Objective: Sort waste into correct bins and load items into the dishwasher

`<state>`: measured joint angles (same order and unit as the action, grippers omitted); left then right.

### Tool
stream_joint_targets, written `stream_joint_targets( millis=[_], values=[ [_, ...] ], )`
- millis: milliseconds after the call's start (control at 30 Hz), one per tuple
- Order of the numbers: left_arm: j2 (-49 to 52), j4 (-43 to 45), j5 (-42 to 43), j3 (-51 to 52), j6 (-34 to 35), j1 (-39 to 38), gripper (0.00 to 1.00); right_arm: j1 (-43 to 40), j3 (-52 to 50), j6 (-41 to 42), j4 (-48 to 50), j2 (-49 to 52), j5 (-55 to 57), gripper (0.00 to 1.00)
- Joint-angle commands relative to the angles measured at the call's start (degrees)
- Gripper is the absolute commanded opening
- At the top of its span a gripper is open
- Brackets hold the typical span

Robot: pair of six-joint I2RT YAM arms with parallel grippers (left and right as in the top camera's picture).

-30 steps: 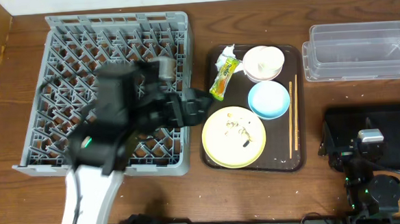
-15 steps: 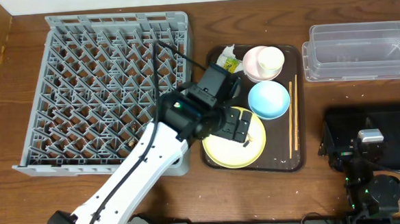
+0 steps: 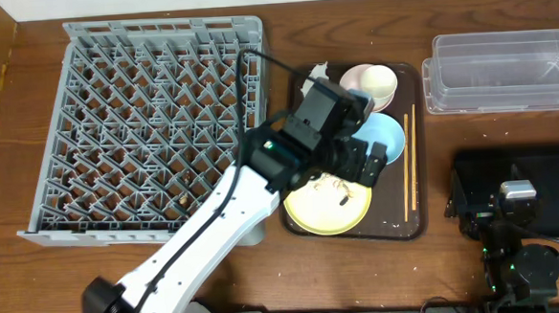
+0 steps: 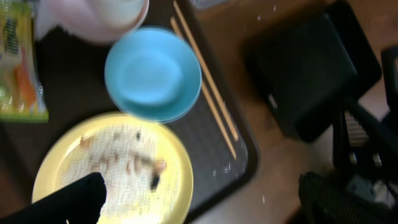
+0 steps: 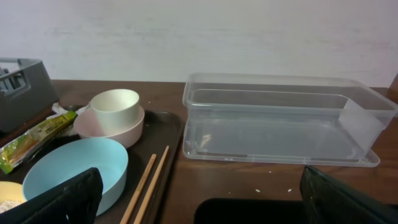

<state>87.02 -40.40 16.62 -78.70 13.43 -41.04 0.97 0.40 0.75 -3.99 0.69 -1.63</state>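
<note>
Grey dish rack, clear tub and black bin look empty, nothing sorted yet; my left gripper hangs spread wide above the yellow plate.

No text, label, brand or number is legible. The snack wrapper, lying ahead and to the left of the left claw, carries printed lettering too blurred to read.

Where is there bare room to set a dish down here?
Bare wood in front of the brown tray, and between the clear tub and the black bin. The dish rack holds no dishes. The tray is crowded.
</note>
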Motion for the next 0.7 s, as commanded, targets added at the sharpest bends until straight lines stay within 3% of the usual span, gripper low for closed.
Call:
stream_joint_targets(
  millis=[0,67,233,367,500,667],
  values=[
    [4.0,4.0,0.7,-0.9,-0.7,-0.1,1.00,-0.3,-0.1,-0.6,-0.2,-0.3,0.1,0.99],
    [5.5,6.1,0.8,-0.9,-0.7,-0.1,0.96,-0.3,-0.1,-0.6,-0.2,-0.3,0.1,0.99],
    [7.1,11.0,6.2,-0.9,-0.7,-0.5,0.65,-0.3,-0.1,-0.6,-0.2,-0.3,0.1,0.99],
    [8.3,13.6,5.3,-0.9,-5.1,-3.0,0.65,-0.3,-0.1,-0.6,-0.2,-0.3,0.1,0.99],
    [11.7,13.7,-8.9,-0.9,-9.4,-6.8,0.65,-0.3,-0.1,-0.6,-0.2,-0.3,0.1,0.99],
    [15.9,14.6,-15.0,-0.9,-9.4,-7.9,0.64,-0.3,-0.1,-0.6,-0.3,-0.3,0.1,0.99]
  ],
)
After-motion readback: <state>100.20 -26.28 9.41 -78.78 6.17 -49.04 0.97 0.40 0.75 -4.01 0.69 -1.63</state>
